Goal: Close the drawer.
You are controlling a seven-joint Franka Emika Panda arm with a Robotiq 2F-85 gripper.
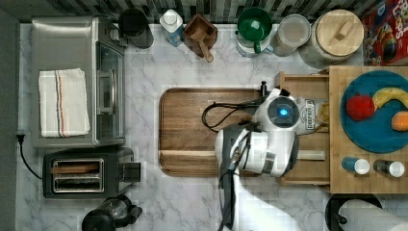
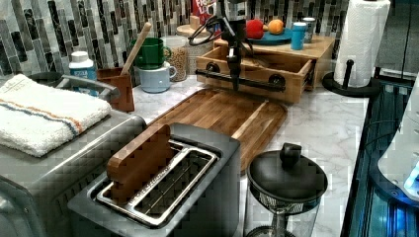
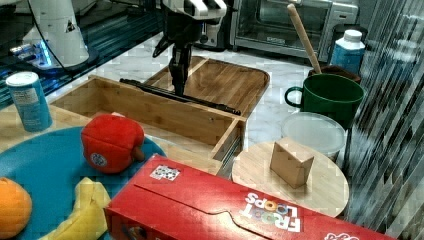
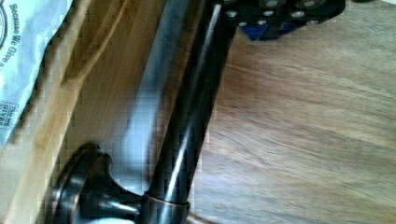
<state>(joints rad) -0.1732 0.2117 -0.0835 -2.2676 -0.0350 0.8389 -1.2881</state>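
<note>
I am looking at the drawer [image 2: 257,66] standing pulled out from under the slab, over the cutting board [image 2: 222,113]. It is looking stiff, light and free-sliding. I am treating its dark bar handle [image 2: 242,80] as the push point. The gripper [image 2: 233,81] is hanging at the bar; its jaws are closed.

Arm [image 1: 262,144]: white rounded shells, dark grey bands at the joints. Round blue light [image 1: 283,112] glows on the wrist's white cap. Black cable [image 1: 219,115] loops off the wrist; more black cabling runs down the forearm. Gripper [image 3: 178,80]: black, narrow, below a white-and-black hand block. Black finger part [image 4: 280,14] near the dark bar carries small silver screw heads and a blue patch.
</note>
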